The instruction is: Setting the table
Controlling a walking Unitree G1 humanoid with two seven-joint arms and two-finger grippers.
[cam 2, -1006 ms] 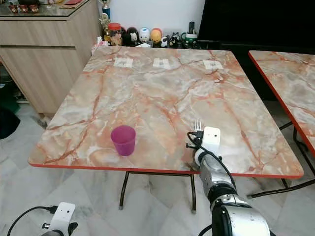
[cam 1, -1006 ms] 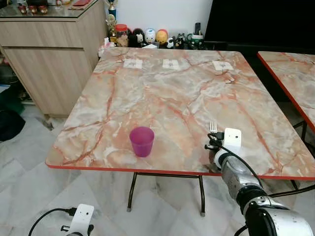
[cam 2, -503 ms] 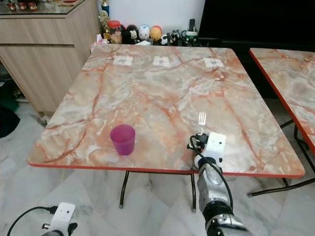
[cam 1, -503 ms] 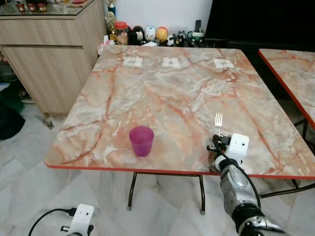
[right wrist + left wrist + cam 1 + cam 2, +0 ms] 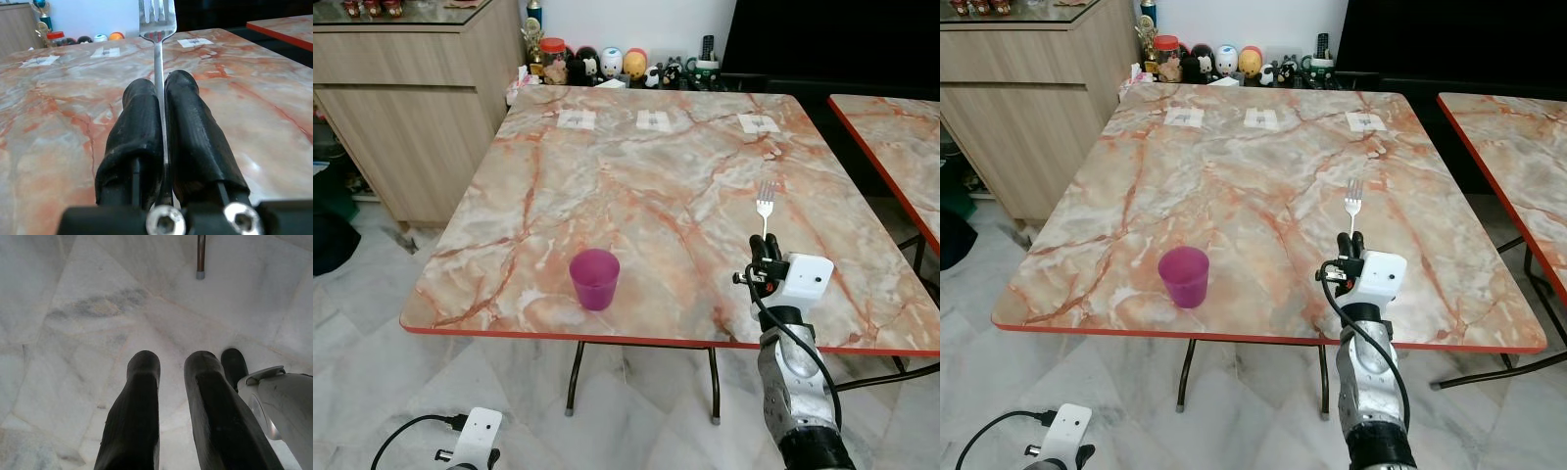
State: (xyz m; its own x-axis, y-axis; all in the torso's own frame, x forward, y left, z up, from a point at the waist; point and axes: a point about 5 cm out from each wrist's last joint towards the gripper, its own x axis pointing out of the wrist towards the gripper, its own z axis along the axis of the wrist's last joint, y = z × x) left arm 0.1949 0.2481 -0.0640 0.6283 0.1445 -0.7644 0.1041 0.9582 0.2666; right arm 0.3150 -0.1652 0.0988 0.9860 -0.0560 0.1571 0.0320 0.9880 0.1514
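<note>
My right gripper (image 5: 765,247) is shut on a silver fork (image 5: 765,206), whose tines point away from me over the right part of the marble table (image 5: 636,186). In the right wrist view the fork (image 5: 157,29) runs up between the two black fingers (image 5: 142,127). A purple cup (image 5: 595,279) stands upright near the table's front edge, well to the left of the fork. My left arm hangs low, its gripper (image 5: 171,367) over the floor with a narrow gap between its fingers.
Three white paper squares (image 5: 653,120) lie along the table's far side. Figurines and jars (image 5: 607,67) crowd the far edge. A wooden cabinet (image 5: 401,108) stands to the left. A second marble table (image 5: 901,147) is at the right.
My right gripper has lifted the fork straight up over the table. The cup has not moved.
</note>
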